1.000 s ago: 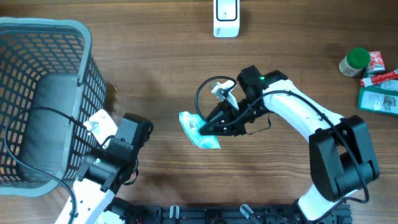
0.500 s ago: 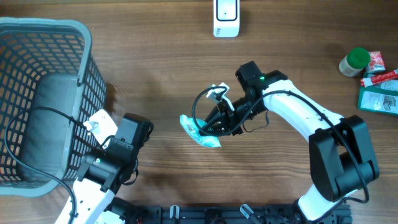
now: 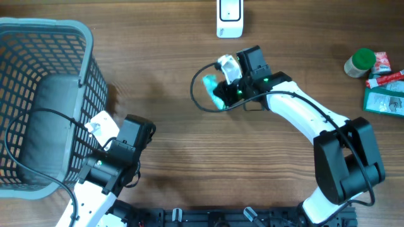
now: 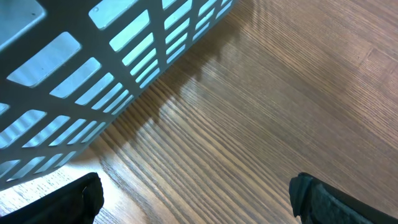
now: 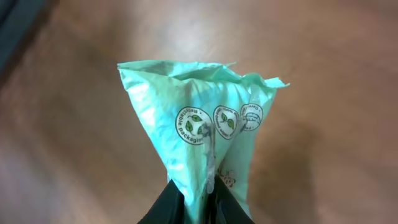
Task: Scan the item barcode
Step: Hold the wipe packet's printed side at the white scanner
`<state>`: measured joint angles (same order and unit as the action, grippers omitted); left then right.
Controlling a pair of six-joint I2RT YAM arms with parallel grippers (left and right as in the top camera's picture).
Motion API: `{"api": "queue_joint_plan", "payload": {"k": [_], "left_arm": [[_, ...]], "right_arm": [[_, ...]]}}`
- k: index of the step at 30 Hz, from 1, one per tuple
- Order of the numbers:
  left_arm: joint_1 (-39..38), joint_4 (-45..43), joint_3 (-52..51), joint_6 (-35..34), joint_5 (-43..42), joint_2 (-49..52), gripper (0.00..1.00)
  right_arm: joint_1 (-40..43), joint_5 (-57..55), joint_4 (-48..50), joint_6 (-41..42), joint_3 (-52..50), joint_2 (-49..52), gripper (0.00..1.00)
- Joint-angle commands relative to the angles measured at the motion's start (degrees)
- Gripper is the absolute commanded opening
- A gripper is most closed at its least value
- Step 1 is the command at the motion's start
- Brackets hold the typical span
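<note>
The item is a mint-green packet (image 5: 208,124) with round leaf logos, pinched at its lower end between my right gripper's (image 5: 205,205) dark fingers and raised off the table. From overhead the packet (image 3: 211,88) hangs just below the white scanner (image 3: 229,17) at the table's far edge, with my right gripper (image 3: 221,94) shut on it. No barcode shows in either view. My left gripper (image 4: 196,196) stands open over bare wood beside the basket, holding nothing; overhead it (image 3: 129,135) sits near the front left.
A large grey mesh basket (image 3: 44,38) fills the left side, its wall (image 4: 93,74) close to my left fingers. At the far right lie a green-capped bottle (image 3: 360,63), a red packet (image 3: 382,63) and a teal box (image 3: 385,99).
My right gripper has lowered the green packet and carried it toward the scanner. The left arm has not moved.
</note>
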<state>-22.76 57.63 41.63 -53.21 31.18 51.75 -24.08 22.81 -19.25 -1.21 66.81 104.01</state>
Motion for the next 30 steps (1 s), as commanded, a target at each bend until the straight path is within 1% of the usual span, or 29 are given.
{"api": "queue_joint_plan", "payload": {"k": [1,5,10,13,17,19,23,26,30], "left_arm": [[0.22,0.0,-0.17,0.48,0.15,-0.35,1.0],[0.22,0.0,-0.17,0.48,0.15,-0.35,1.0],[0.22,0.0,-0.17,0.48,0.15,-0.35,1.0],[0.22,0.0,-0.17,0.48,0.15,-0.35,1.0],[0.22,0.0,-0.17,0.48,0.15,-0.35,1.0],[0.22,0.0,-0.17,0.48,0.15,-0.35,1.0],[0.22,0.0,-0.17,0.48,0.15,-0.35,1.0],[0.22,0.0,-0.17,0.48,0.15,-0.35,1.0],[0.22,0.0,-0.17,0.48,0.15,-0.35,1.0]], "right_arm": [[-0.07,-9.38,3.52,2.93,0.26,-1.57,0.04],[0.02,-19.1,5.18,4.66,0.39,-1.57,0.04],[1.38,-19.45,6.12,4.33,2.99,-1.33,0.04],[2.16,-19.45,6.32,4.24,6.27,-0.39,0.04],[3.63,-19.52,5.4,2.56,12.41,3.61,0.04],[4.17,-21.24,5.31,2.14,14.95,5.84,0.04],[5.16,-26.01,2.86,-3.19,25.22,12.96,0.04],[5.27,-32.06,2.43,-8.04,32.46,18.32,0.04],[5.33,-35.32,3.43,-10.69,38.86,24.0,0.04]]}}
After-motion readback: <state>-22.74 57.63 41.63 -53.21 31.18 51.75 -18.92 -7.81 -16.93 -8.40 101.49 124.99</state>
